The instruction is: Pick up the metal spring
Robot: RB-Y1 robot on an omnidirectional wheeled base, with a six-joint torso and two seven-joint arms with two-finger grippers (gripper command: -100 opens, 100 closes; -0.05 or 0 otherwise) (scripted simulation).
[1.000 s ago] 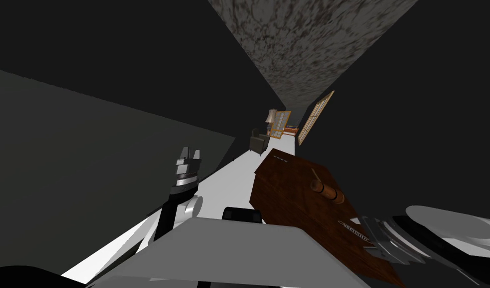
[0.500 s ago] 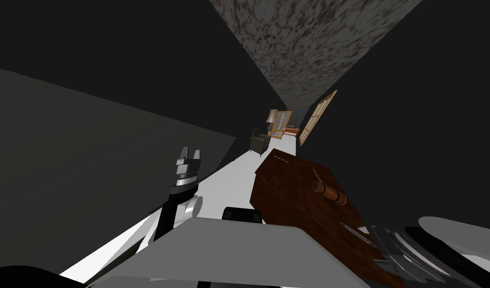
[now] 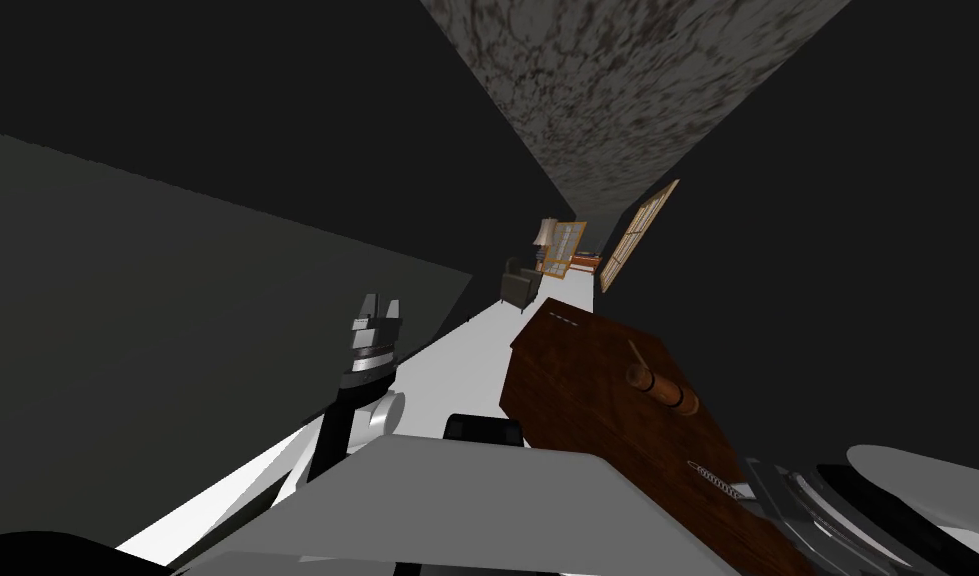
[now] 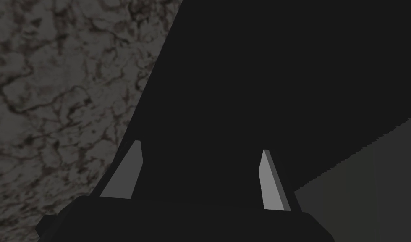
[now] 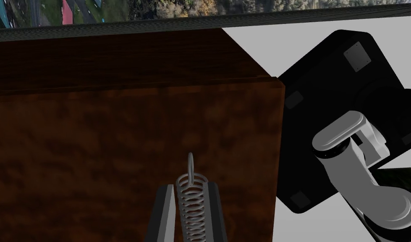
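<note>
You had the right hand (image 5: pixel 191 212) around the metal spring (image 5: pixel 192 197). In the right wrist view its two fingers (image 5: pixel 164 216) stood on both sides of the grey coil, and the spring's end loop stuck out past the fingertips. Under it lay the dark brown wooden desk (image 5: pixel 95 143), with the hand near the desk's edge beside the light floor (image 5: pixel 259 46). You could not tell from these views whether the spring touched the desk top or hung just clear of it.

In the head view the right hand (image 3: pixel 767 492) sat at the near end of the desk (image 3: pixel 577 400), and the spring (image 3: pixel 715 478) reached out from it along the wood. A brown cylinder (image 3: pixel 662 387) with a thin stick lay farther up the desk, well apart from the spring.

Compared with a second before, the room in the head view had slid a little, so you had moved. The right hand and spring had shifted more than the desk did, toward the lower right corner, and slightly less of the coil showed ahead of the hand. The cylinder kept its place on the desk.

The left hand (image 3: pixel 379 303) stood raised beside the desk, over the floor, where it had been before, its fingers (image 4: pixel 124 178) apart.
</note>
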